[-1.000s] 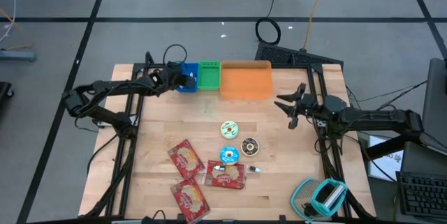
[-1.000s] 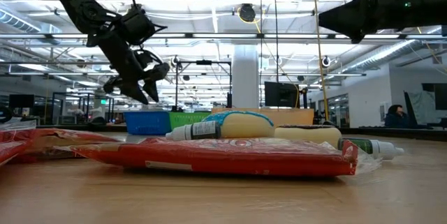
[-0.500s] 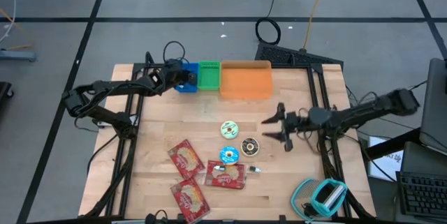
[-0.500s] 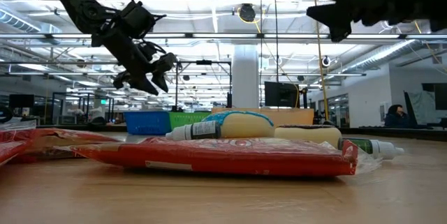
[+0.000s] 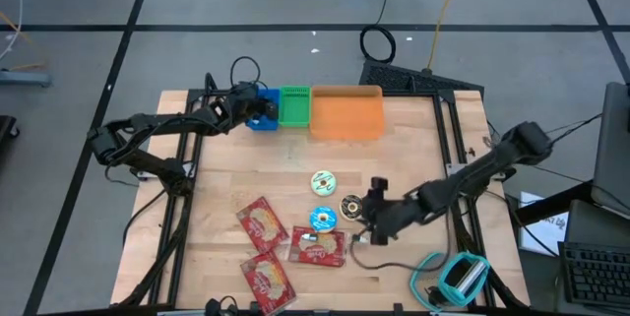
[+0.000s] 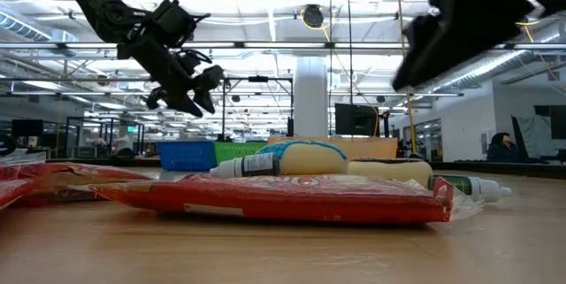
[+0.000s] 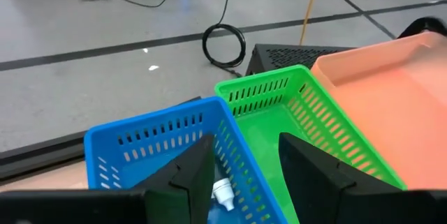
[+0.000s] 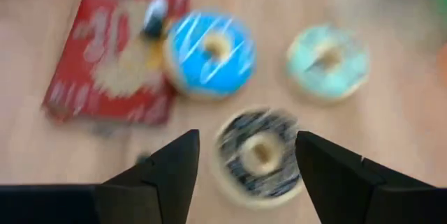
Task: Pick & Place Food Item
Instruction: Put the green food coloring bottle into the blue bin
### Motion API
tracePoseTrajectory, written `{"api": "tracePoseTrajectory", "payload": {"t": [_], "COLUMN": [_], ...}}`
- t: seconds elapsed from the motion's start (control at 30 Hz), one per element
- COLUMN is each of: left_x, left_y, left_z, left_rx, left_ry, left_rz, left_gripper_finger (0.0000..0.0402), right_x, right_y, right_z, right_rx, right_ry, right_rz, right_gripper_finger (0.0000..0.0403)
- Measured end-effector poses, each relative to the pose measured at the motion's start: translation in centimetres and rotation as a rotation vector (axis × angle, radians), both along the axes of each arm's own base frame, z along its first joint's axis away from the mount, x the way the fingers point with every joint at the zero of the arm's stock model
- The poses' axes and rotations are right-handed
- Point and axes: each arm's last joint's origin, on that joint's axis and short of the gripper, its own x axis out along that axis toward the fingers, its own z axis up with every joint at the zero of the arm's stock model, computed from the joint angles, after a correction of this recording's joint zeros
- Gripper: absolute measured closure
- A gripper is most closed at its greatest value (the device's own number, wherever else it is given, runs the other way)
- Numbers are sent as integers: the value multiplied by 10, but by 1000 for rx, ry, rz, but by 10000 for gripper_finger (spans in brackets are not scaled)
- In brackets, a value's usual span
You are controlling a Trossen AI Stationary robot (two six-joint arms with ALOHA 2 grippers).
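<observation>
Three doughnuts lie flat on the wooden table: a black one (image 5: 352, 206), a blue one (image 5: 323, 220) and a pale green one (image 5: 323, 182). My right gripper (image 5: 368, 216) stands open just right of the black doughnut (image 8: 258, 154), slanting down at it and touching nothing; in the right wrist view the doughnut shows between the two fingers, beyond their tips. My left gripper (image 5: 258, 109) hangs open over the blue basket (image 7: 164, 151) at the far edge, nothing between its fingers. A small white tube (image 7: 222, 190) lies in that basket.
A green basket (image 5: 294, 105) and an orange tray (image 5: 346, 112) stand beside the blue basket at the far edge. Three red packets (image 5: 261, 224), (image 5: 317, 247), (image 5: 268, 279) lie near the front left, a small tube (image 5: 360, 240) beside them. A teal object (image 5: 458, 275) sits at the front right.
My right gripper has swept from the table's right side toward the near edge and left, tipping downward, and now stands beside the black doughnut. My left gripper has tipped up a little over the blue basket. The doughnuts and packets have not moved.
</observation>
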Motion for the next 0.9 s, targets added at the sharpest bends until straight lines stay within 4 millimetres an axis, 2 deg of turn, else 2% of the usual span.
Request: {"api": "tracePoseTrajectory", "payload": {"t": [0.27, 0.57, 0.67, 0.9], "left_x": [1, 2, 2, 3], "left_y": [1, 0, 0, -1], "left_z": [2, 2, 2, 2], "left_rx": [13, 10, 11, -7], "left_ry": [-23, -29, -27, -40], "left_rz": [1, -7, -10, -47], "left_gripper_finger": [240, 240, 240, 240], "right_x": [13, 19, 20, 19], "right_y": [28, 49, 51, 49], "right_z": [-35, -71, -76, -76], "right_rx": [199, 228, 228, 215], "right_ry": [192, 252, 252, 259], "right_rz": [-11, -60, -90, -104], "right_gripper_finger": [180, 198, 207, 248]}}
